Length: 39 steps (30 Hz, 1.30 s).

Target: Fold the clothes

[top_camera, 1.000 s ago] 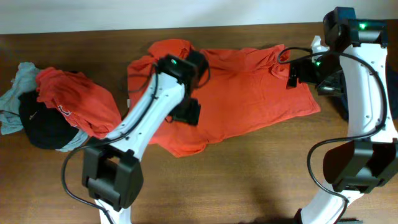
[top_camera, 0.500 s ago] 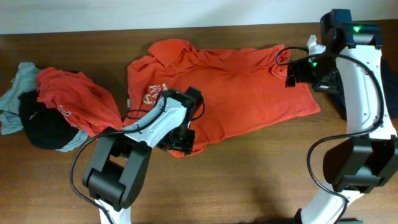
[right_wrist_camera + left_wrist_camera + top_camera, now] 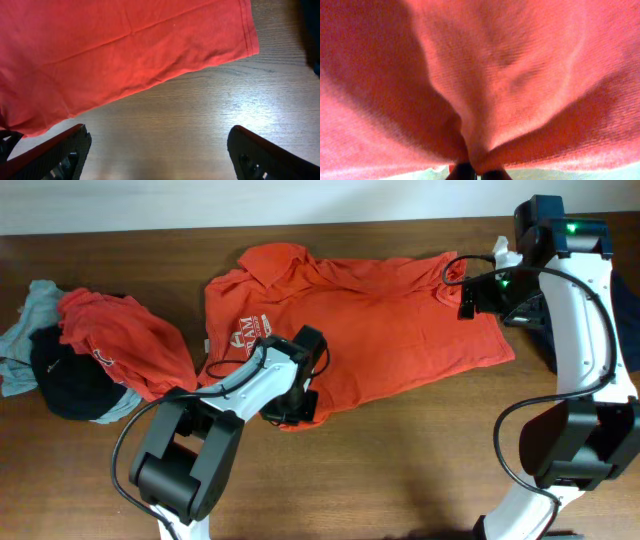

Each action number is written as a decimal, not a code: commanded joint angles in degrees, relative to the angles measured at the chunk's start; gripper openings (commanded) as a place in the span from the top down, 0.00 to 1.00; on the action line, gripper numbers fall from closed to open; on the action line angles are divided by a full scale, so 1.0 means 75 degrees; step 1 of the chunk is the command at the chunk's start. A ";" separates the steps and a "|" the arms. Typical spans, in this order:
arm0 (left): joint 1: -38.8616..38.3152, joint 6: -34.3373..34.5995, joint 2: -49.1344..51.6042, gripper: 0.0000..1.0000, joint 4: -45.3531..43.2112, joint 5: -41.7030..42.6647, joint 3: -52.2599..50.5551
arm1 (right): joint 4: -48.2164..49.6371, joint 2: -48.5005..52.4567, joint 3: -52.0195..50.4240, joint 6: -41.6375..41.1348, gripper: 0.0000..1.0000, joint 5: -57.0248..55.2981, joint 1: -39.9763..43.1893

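Note:
A large orange-red T-shirt (image 3: 390,320) with white lettering lies spread flat across the middle of the table. My left gripper (image 3: 291,409) is down at its front hem, left of centre. In the left wrist view a fold of the orange cloth (image 3: 500,75) fills the frame and is pinched between the shut fingertips (image 3: 465,174). My right gripper (image 3: 468,298) hovers over the shirt's right side. In the right wrist view its fingers (image 3: 55,152) stand wide apart with nothing between them, above bare wood beside the shirt's hem corner (image 3: 240,35).
At the left edge sits a pile of clothes: a red garment (image 3: 125,340), a black one (image 3: 65,385) and a grey-green one (image 3: 28,305). A dark navy garment (image 3: 548,340) lies at the far right behind the right arm. Bare wooden table (image 3: 400,460) runs along the front.
My left arm came down from over the shirt's middle to its front hem and the gripper shut on the cloth. The right arm has barely moved.

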<state>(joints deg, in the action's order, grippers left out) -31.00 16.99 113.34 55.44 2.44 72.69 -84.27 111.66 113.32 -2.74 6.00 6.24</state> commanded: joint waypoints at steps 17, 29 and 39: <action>0.0055 0.1040 -0.2809 0.92 0.2696 -0.0242 -0.0230 | -0.0105 0.0038 -0.0082 0.0047 0.09 0.0058 -0.0020; 0.0417 0.1040 -0.2809 0.96 0.1227 -0.0901 -0.0230 | 0.0595 0.0035 -0.2806 -0.1119 0.18 0.0055 0.0609; 0.0807 0.1035 -0.2809 0.96 0.1035 -0.0901 -0.0230 | 0.2090 0.0038 -0.4351 -0.1708 0.30 0.0055 0.0973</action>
<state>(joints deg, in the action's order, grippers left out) -25.28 24.10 92.36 63.57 -3.66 71.02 -70.46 111.85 83.11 -13.72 6.31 13.43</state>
